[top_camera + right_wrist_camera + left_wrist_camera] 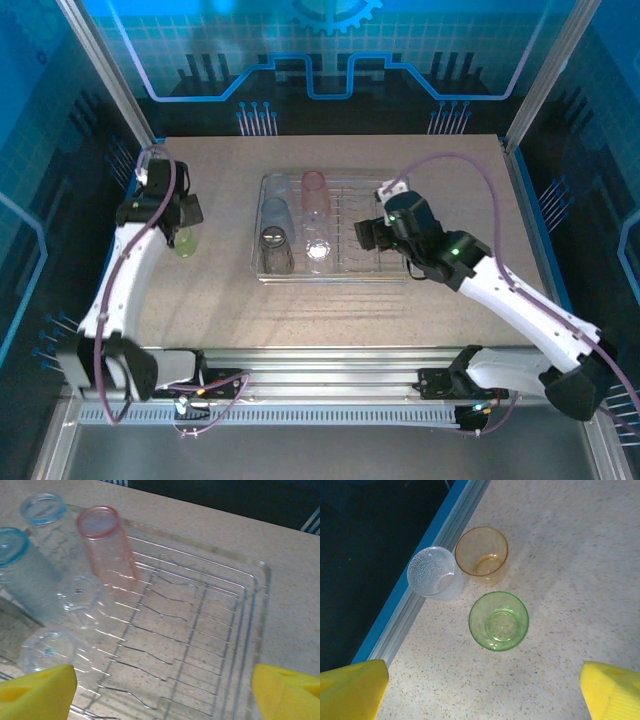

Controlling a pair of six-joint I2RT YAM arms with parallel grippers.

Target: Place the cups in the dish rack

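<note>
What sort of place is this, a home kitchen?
Most likely a robotics lab test cell, not a kitchen: blue circuit-pattern wall panels surround the speckled beige tabletop, with a silver aluminium frame rail and white robot arms at its near edge.

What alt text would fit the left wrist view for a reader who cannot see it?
Three small cups sit grouped on a speckled table: a green cup in the middle, an amber cup beyond it, and a clear textured cup beside the table's blue-edged rail. The left gripper hangs open above them, its yellow fingers at the bottom corners.
</note>
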